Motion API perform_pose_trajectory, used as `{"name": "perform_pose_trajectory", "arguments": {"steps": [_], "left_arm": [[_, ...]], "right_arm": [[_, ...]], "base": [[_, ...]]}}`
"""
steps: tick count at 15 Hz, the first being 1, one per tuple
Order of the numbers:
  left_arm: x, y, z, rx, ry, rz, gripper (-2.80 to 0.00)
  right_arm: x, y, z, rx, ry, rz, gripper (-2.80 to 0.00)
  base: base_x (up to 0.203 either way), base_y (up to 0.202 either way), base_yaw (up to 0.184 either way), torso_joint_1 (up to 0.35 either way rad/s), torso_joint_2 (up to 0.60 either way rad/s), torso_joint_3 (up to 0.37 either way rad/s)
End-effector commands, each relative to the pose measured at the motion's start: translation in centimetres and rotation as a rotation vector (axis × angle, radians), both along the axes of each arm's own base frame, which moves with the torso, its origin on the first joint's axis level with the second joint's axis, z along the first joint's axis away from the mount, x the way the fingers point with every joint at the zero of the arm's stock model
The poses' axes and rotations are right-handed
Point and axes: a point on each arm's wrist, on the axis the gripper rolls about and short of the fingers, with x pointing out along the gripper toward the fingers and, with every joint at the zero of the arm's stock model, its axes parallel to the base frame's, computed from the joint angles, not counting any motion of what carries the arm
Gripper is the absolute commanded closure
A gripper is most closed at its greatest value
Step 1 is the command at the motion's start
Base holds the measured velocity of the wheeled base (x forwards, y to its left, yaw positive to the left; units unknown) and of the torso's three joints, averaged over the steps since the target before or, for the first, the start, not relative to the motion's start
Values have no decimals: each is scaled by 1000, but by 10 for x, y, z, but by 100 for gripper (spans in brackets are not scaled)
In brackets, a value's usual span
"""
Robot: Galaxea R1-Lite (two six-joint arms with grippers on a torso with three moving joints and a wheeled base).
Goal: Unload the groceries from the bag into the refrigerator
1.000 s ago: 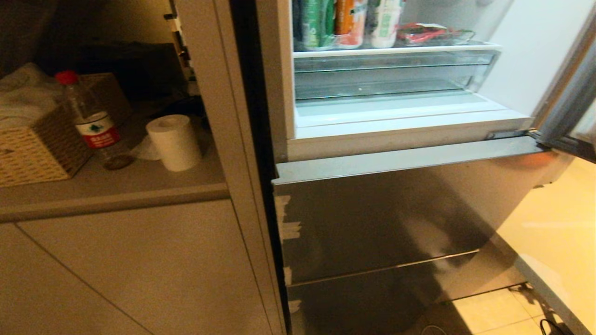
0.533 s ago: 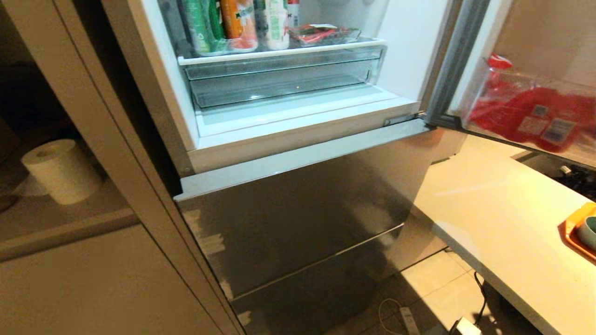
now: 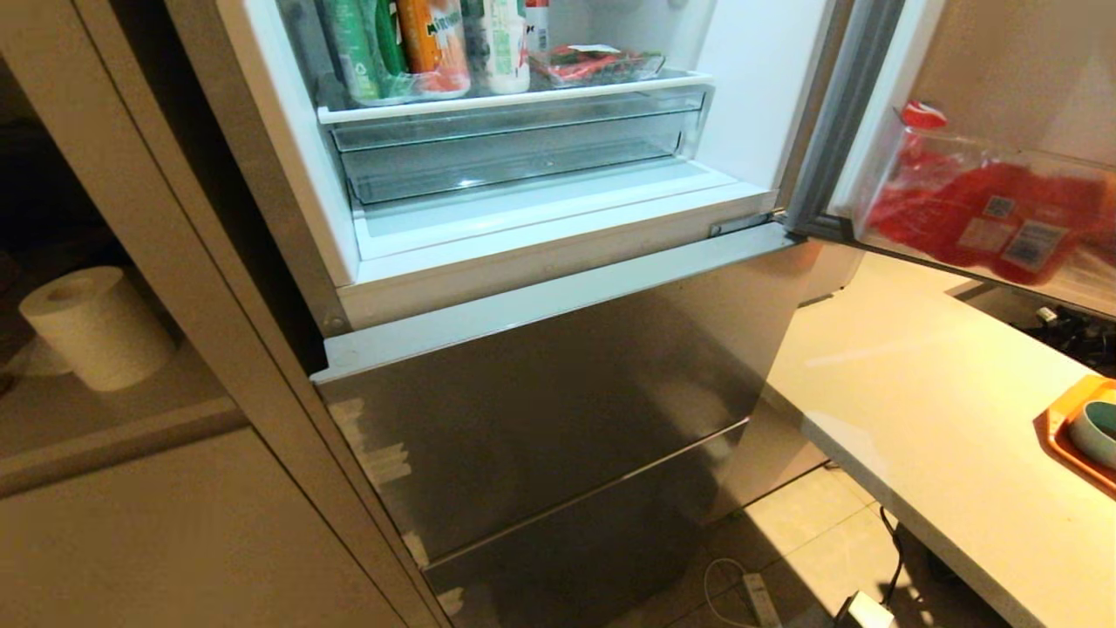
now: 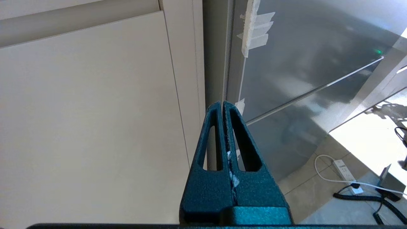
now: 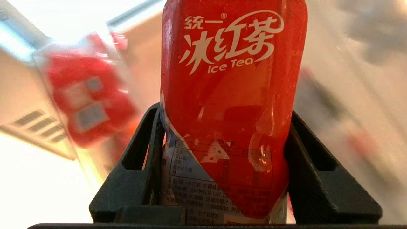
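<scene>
The refrigerator [image 3: 558, 384] stands with its upper door [image 3: 841, 131] swung open to the right. On its clear shelf are a green bottle [image 3: 362, 48], an orange bottle [image 3: 433, 44], a white bottle with green label [image 3: 501, 44] and a clear pack [image 3: 597, 63]. My right gripper [image 5: 224, 111] is shut on a red ice tea bottle [image 5: 233, 63], seen only in the right wrist view. Another red bottle [image 3: 976, 218] lies in the door shelf. My left gripper [image 4: 222, 103] is shut and empty, low beside the fridge's taped edge [image 4: 254, 35]. The bag is out of view.
A pale counter [image 3: 924, 410] runs along the right, carrying an orange tray [image 3: 1055, 427] with a green cup [image 3: 1097, 432]. A paper roll [image 3: 91, 327] sits on a ledge at the left above beige cabinet doors [image 3: 174, 541]. Cables and a power strip [image 3: 758, 597] lie on the floor.
The whole head view has swung right: the water bottle and basket have left the frame, and the door shelf, counter and orange tray have come in.
</scene>
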Motion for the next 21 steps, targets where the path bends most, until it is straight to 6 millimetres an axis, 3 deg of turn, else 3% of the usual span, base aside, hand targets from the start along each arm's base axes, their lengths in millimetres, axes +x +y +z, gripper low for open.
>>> {"name": "perform_pose_trajectory", "arguments": {"steps": [1,10,21], "left_arm": [[0,0,0,0,1,0,0],[0,0,0,0,0,0,0],[0,0,0,0,0,0,0]], "right_arm": [[15,-2,4,-7,29,-16,0],[39,-6,18,-81,47,-81,0],[76,-15,41,-9,53,-138,0]], "base": [[0,0,0,0,0,0],[0,0,0,0,0,0],[0,0,0,0,0,0]]}}
